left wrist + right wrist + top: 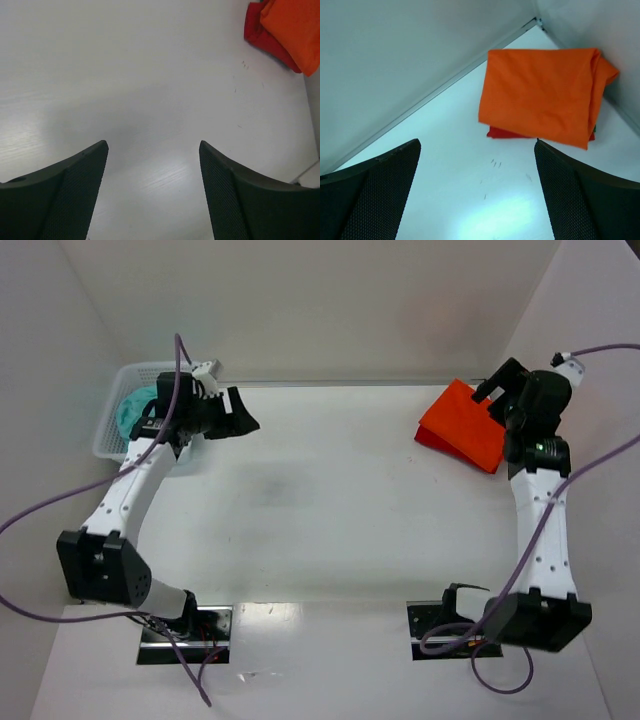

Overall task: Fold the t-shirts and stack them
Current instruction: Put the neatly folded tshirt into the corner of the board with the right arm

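1. The right tool [477, 145] hangs with its jaws spread wide and nothing between them, high above the folded orange t-shirt [540, 95]. The left tool [153, 145] is spread too and empty, over bare counter [330, 500] beside the basket [112, 430] at the far left.
2. The orange t-shirt lies folded on top of the red t-shirt [502, 133] in the far right corner of the counter, close to the wall [395, 60]. The stacking looks done for these two.
3. Risk: the orange shirt covers the red one unevenly, and only a strip of red shows at the near edge. A fingertip brushing the loose top layer as the right arm moves could drag it open or slide it off.
4. Risk: the right arm's purple cable [600, 465] loops out to the right, away from the stack, but could still snag the cloth.
5. Risk: the basket holds a teal cloth [135, 405]. If that is another garment, I judge the job unfinished.
6. Hard to make out: in the top view the right arm covers the stack's far right edge. Most of the red shirt is hidden, so its fold cannot be judged. What the teal cloth is cannot be told.
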`<move>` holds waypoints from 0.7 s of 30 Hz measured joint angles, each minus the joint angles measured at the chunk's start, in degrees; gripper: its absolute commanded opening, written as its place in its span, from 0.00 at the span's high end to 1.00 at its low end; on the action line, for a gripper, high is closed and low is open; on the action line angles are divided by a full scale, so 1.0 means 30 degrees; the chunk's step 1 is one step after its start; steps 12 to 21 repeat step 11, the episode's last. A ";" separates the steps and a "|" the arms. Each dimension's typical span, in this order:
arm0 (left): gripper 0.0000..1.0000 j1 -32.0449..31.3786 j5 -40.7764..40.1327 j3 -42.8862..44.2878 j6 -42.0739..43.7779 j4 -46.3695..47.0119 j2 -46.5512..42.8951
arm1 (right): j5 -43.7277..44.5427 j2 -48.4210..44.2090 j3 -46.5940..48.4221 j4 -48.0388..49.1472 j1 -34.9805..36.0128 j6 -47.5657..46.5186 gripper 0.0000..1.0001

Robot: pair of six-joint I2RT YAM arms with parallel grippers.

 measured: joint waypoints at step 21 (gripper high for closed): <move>0.00 -0.0424 -0.4771 -0.2435 0.0616 -0.0431 -0.8365 | -0.3687 -0.5257 -0.5643 -0.0131 0.0246 0.1154 0.00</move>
